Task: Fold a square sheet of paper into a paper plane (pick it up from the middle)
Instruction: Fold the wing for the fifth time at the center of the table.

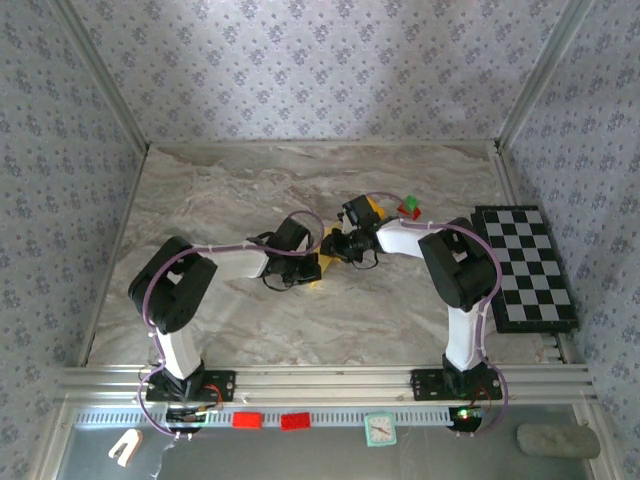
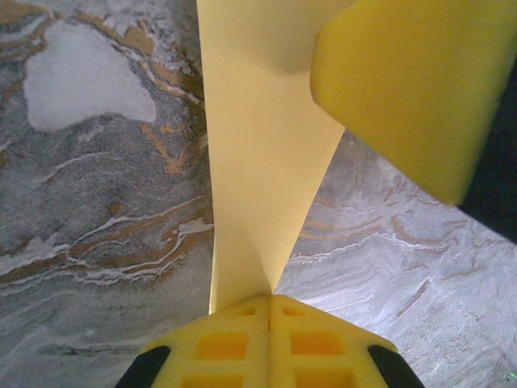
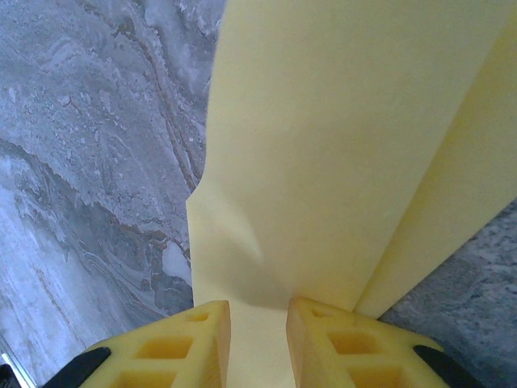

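– The left pincer: state?

– Pressed together, pinching the narrow tip of the folded yellow paper. No gap between its pads.

– And the right pincer?

– Its jaws stand partly apart, with paper showing flat in the gap and running well past the right side. I cannot tell whether it grips the paper or merely sits on it.

– Location of the paper?

– Middle of the marbled counter, between the two pincers where the arms meet. From the left wrist it widens away from the pinched tip; from the right wrist a long raised fold runs along its right side.

– Anything in the way?

– One finger of the right pincer overhangs the paper's far right part and throws a shadow on it. From above, both wrists cover most of the paper.

– Surroundings?

– A black-and-white checkered board lies at the counter's right edge, well apart from the paper. Small red and green blocks sit just left of the board's far corner, near the right wrist. Patterned walls enclose three sides. Below the near rail: two red tags, a small clock, a white piece, a grey roll.
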`<action>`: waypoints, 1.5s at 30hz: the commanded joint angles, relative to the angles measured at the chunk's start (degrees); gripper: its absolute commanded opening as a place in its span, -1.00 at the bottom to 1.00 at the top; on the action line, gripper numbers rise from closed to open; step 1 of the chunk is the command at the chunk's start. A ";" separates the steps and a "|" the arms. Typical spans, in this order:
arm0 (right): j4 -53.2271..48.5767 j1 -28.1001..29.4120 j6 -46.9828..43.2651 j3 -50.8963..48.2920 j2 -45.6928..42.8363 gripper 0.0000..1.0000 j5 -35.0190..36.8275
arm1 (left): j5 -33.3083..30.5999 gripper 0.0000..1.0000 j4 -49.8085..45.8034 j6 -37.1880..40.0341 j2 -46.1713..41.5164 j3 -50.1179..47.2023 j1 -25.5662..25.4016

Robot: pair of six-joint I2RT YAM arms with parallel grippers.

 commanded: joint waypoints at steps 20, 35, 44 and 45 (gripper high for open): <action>-11.08 3.58 -4.09 5.85 -2.94 -0.59 6.35 | 1.41 -0.96 2.33 -0.84 1.15 -3.40 0.39; -13.36 3.76 -3.44 6.48 -0.14 -0.62 8.44 | 1.59 -0.96 3.52 -1.80 0.62 -4.23 0.59; -15.67 3.67 -3.61 5.88 0.10 -0.63 11.48 | 1.91 -0.96 4.22 -2.30 0.27 -4.60 0.86; -15.72 3.59 -3.60 5.85 0.36 -0.63 11.49 | 1.95 -0.96 4.23 -2.24 0.18 -4.56 0.86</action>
